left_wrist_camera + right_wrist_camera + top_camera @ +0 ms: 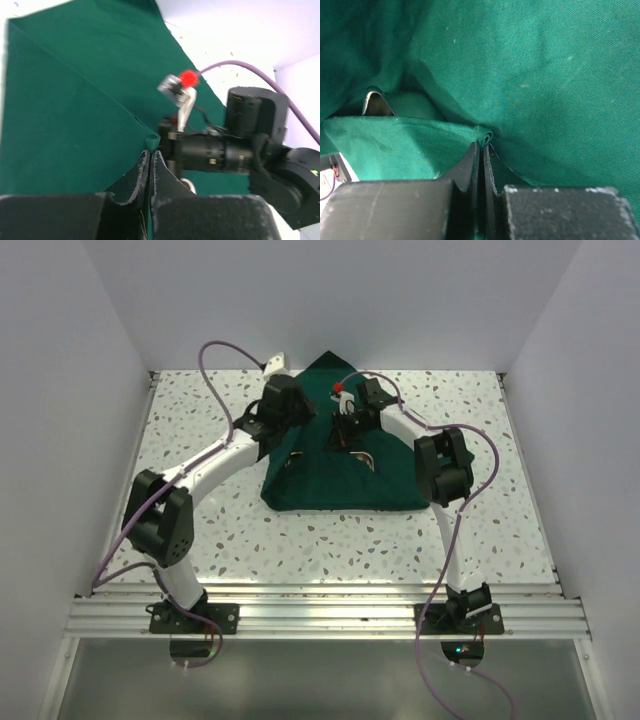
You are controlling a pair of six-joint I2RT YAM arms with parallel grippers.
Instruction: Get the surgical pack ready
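The drape (330,490) lies on the far middle of the table (200,530), between my two arms. From above it is a rough triangle. Its broad straight edge is nearest my bases and runs left to right, and its peak points away from me at the back wall (330,300). It looks about as deep as it is wide, so I cannot name a long axis.

My left gripper (150,154) is pressed together, the fingers meeting along their length. At the tips it pinches the corner of a fold of the drape. My right gripper (481,150) is closed too, nipping a small rolled ridge of the cloth at its tips.

The two pinches sit near each other, up toward the peak. In the left wrist view my right arm (240,150) stands just beyond my left fingertips. To the left of my right fingers a bit of shiny metal (375,104) peeks from under a fold; I cannot tell what it is.
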